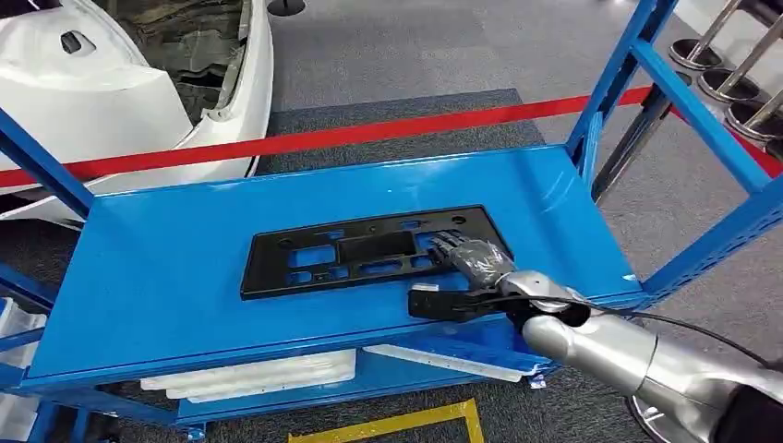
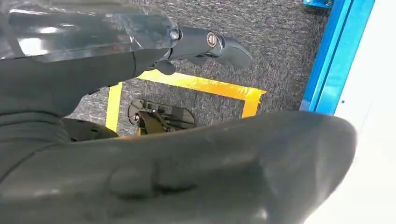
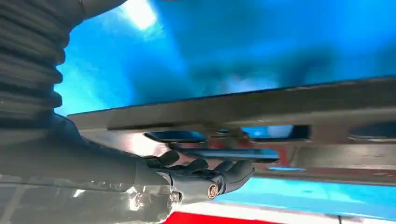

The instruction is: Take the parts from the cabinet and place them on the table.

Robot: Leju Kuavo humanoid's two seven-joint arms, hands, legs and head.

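A flat black plastic part with several cut-outs lies on the top shelf of the blue cabinet. My right hand reaches in from the near right, and its fingers lie on the part's right end. In the right wrist view the dark fingers stretch along the edge of the black part; no grip around it shows. My left hand hangs over the floor with its fingers extended and nothing in it.
White parts sit on the lower shelf. Blue uprights rise at the cabinet's right side. A red barrier tape runs behind it, with a white car body at the far left. Yellow floor tape lies near the front.
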